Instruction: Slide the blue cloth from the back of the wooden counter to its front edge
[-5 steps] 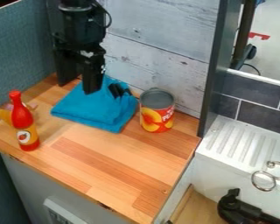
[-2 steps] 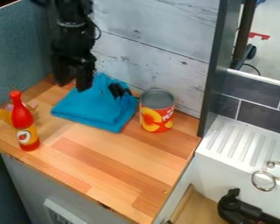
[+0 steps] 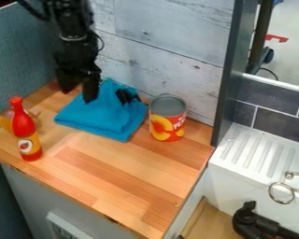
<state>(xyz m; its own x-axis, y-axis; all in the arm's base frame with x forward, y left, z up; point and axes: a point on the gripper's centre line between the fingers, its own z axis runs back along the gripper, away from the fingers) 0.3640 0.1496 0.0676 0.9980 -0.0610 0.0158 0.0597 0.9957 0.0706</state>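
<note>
Blue cloth (image 3: 102, 118) lies flat, front edge slanting down rightward; tool (image 3: 78, 92) nearby.

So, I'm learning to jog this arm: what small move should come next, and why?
I'd probably ease the gripper slightly toward the middle of the folded blue cloth. Its fingers are apart and empty; one shows against the cloth's edge, the other against the wooden counter beside it.

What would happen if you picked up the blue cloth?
The blue cloth would probably droop, since it looks soft and floppy. It's folded in layers, so lifting one corner might unfold it. The black thing lying on it could slide off.
</note>
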